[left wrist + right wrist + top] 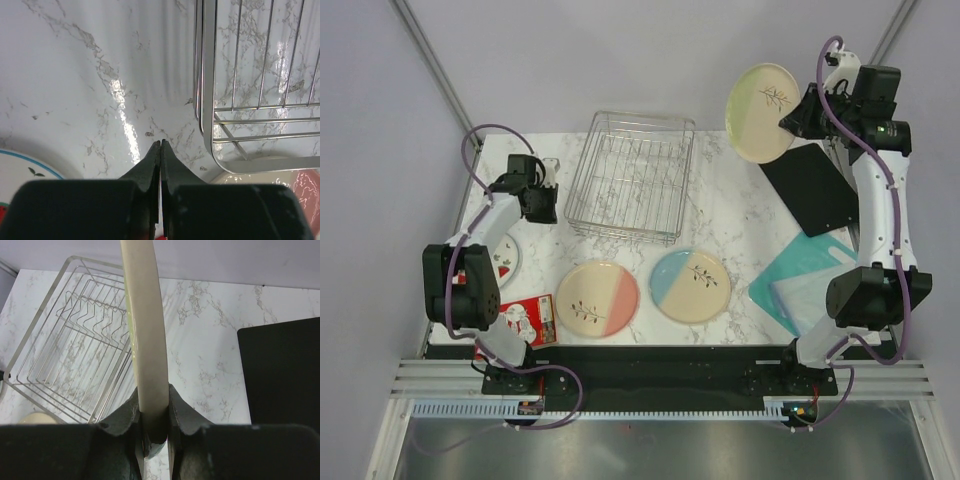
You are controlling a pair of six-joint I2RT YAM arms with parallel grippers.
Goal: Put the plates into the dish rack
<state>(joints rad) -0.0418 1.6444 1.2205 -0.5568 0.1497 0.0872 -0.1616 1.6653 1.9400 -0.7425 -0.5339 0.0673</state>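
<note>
The plates number four. One, the green-and-cream plate [760, 112], is being held in the air on edge, above the table between the dish rack [630, 180] and the black board [810, 188], just off the rack's far right corner. The right gripper [790, 120] is clamping this plate by its rim, one finger on each face; in the right wrist view the plate is standing almost vertical between the fingers.

The left gripper [542, 190] is hanging just beside the rack's left wall with its fingers pressed together on nothing.

The step in hand appears to be carrying the held plate over the rack. To do it well:
- Keep the plate upright and turn it square to the prong rows, so the edge is entering a gap rather than landing on a prong tip.
- Lower slowly, and release only once the rim is resting on the base wires, since a ceramic plate dropped on edge is likely to roll or chip.
- Choose an end slot, leaving room for the rest.

Count of items:
- Plates on the table: three, namely the pink-and-cream plate [597, 298], the blue-and-cream plate [690, 285] and the small white plate [508, 258], partly hidden under the left arm.
- Dish racks: one, holding no plates.
- Black boards: one.
- Red-and-white packets [532, 320]: one.
</note>
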